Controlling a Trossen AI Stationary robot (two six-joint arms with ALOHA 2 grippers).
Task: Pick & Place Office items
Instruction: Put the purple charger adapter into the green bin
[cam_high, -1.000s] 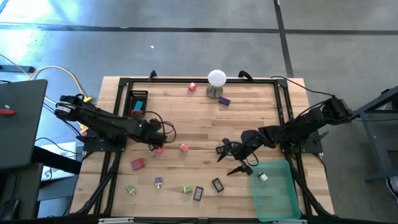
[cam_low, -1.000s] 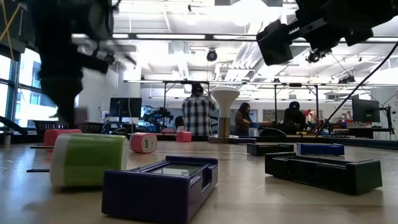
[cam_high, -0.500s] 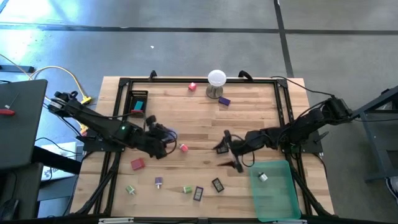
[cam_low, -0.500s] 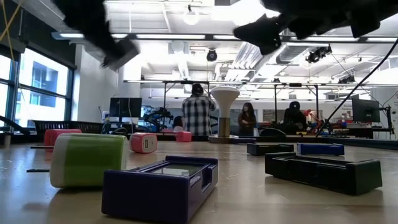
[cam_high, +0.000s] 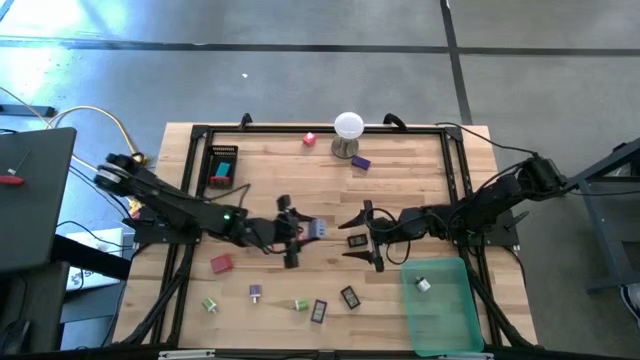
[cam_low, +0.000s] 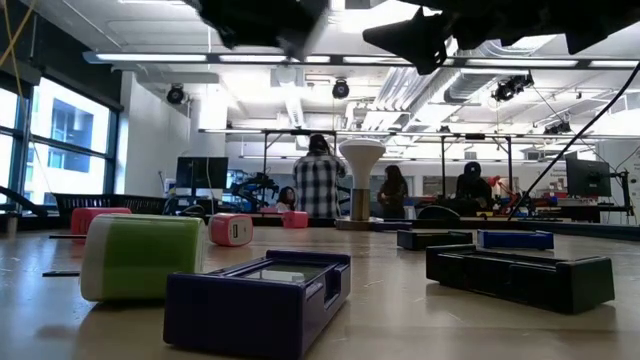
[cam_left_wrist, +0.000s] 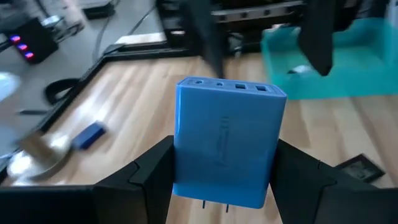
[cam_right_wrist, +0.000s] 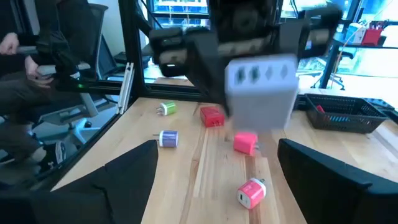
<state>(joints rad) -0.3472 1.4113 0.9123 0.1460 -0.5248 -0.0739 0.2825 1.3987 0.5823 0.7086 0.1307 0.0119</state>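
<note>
My left arm stretches low toward the middle, its hand (cam_high: 297, 232) raised and clamped on something. My right arm reaches in from the opposite side, its hand (cam_high: 362, 238) held aloft with fingers spread wide, facing the left one.

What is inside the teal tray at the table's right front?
The teal tray holds one small white piece. Nothing else shows inside; its floor is seen through the clear teal.
</note>
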